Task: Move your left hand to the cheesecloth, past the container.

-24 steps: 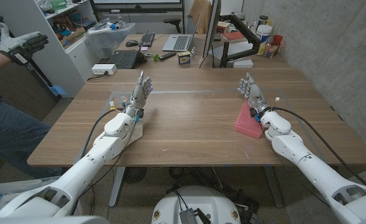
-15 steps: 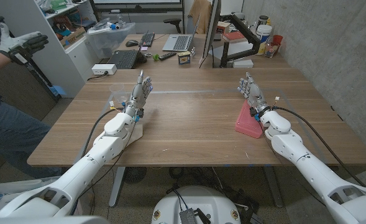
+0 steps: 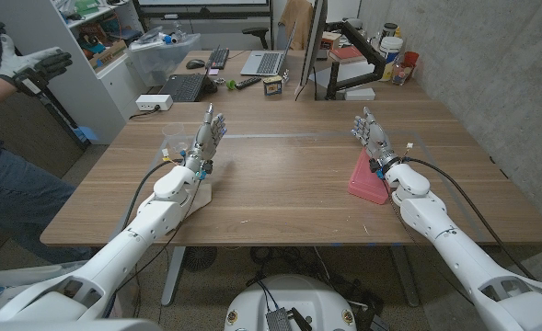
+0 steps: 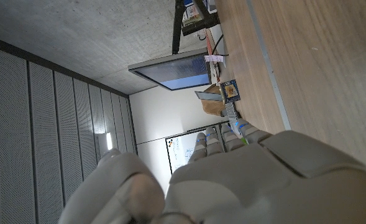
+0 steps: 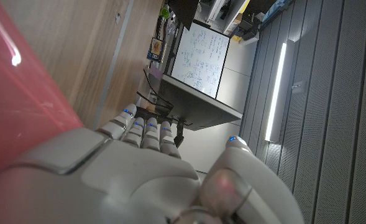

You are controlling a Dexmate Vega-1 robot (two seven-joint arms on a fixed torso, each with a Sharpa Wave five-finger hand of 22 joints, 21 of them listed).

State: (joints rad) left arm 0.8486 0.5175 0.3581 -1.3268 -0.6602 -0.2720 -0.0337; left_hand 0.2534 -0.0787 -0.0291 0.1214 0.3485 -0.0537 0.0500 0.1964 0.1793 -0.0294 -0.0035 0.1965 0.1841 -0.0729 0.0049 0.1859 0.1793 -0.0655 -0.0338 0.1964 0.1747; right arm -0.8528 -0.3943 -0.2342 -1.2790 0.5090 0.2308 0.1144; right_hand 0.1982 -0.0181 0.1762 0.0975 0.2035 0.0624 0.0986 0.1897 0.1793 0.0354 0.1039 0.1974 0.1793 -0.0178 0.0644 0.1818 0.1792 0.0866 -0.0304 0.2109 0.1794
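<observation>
Head view: the wooden table (image 3: 289, 198) is seen with both arms reaching over it. A pale cloth (image 3: 200, 193), probably the cheesecloth, lies under the left wrist, with a clear container (image 3: 172, 145) just beyond it, beside the left hand (image 3: 207, 140). That hand is held up, fingers straight and close together, gripping nothing. It is judged already past the cloth, so little is left. The right hand (image 3: 372, 136) is raised likewise, empty, beside a pink wedge (image 3: 367, 180).
</observation>
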